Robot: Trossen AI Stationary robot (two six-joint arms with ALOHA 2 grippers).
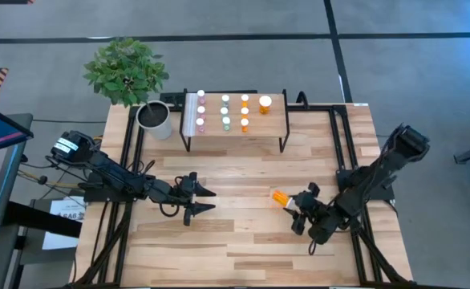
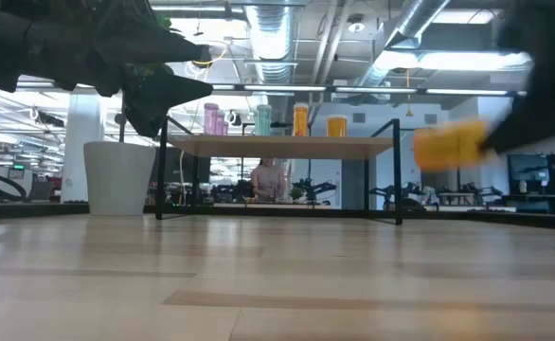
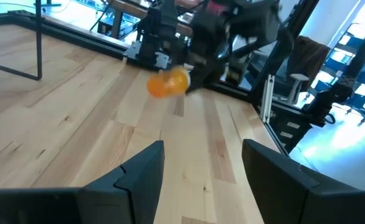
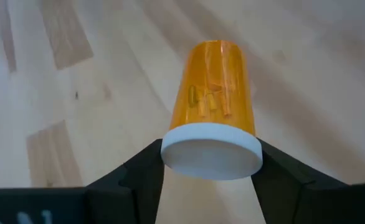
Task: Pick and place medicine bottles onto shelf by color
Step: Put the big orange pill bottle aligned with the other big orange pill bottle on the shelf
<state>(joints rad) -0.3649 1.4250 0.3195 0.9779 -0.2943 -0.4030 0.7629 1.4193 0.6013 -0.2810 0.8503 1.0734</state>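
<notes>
You see a big wooden table [image 1: 243, 241]. On it stand a little shelf [image 1: 275, 122] with small bottles [image 1: 225, 111] in rows, and a plant pot [image 1: 156, 120] just beside.

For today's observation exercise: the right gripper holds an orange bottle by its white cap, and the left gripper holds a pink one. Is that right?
Not quite. The right gripper does hold the orange bottle by its white cap, but the left gripper holds nothing; its open fingers are empty, as the left wrist view shows.
</notes>
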